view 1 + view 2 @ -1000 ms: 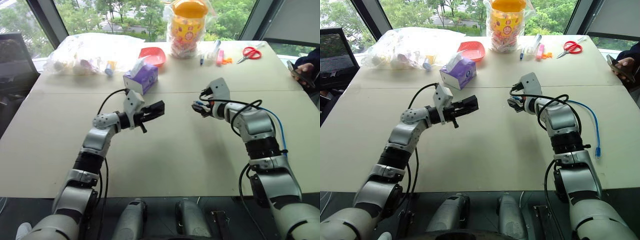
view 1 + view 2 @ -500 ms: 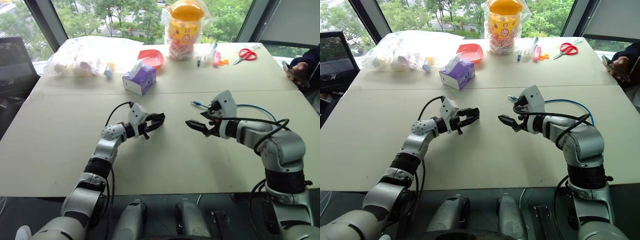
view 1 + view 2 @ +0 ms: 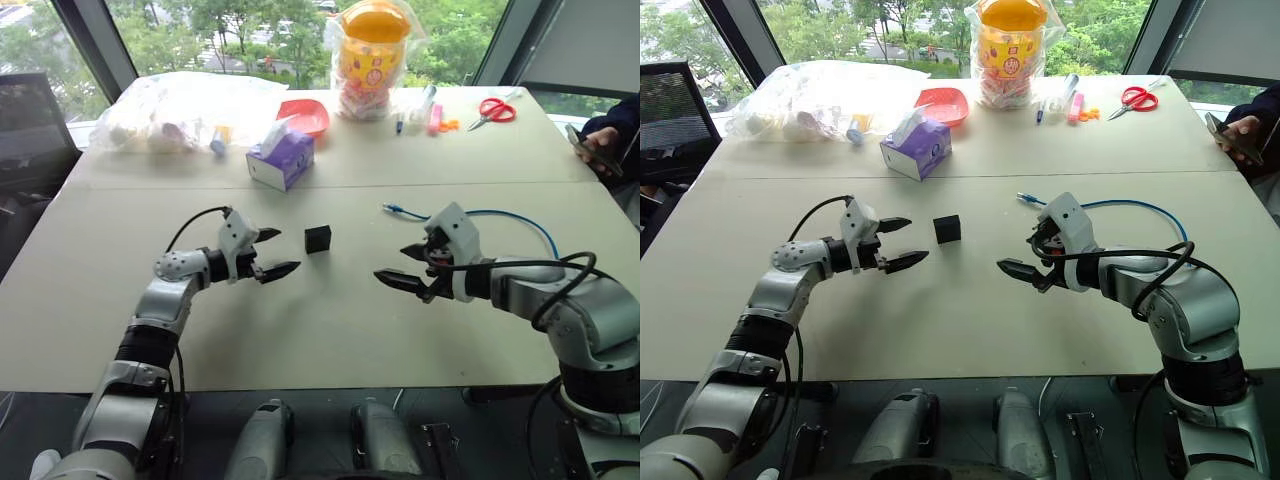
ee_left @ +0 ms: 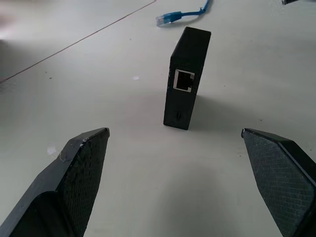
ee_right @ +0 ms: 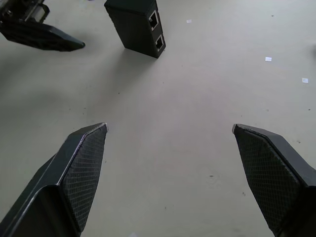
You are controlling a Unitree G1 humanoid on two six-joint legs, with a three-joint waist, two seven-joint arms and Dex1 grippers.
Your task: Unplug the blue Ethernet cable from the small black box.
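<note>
Standing free, small black box (image 3: 318,238); blue Ethernet cable (image 3: 480,214) apparently unplugged.

Along the far side of the table (image 3: 330,330) we saw a purple tissue box (image 3: 283,157), a red bowl (image 3: 305,113), a bagged yellow jar (image 3: 368,58), red scissors (image 3: 496,110) and a clear plastic bag (image 3: 180,105).

Both tools (image 3: 268,253) (image 3: 408,266) agape, facing inward

Blue Ethernet cable (image 3: 520,216): far run hidden behind right arm. Plastic bag (image 3: 180,105) contents too blurred to identify. Person's hand (image 3: 600,145) cut by frame edge.
</note>
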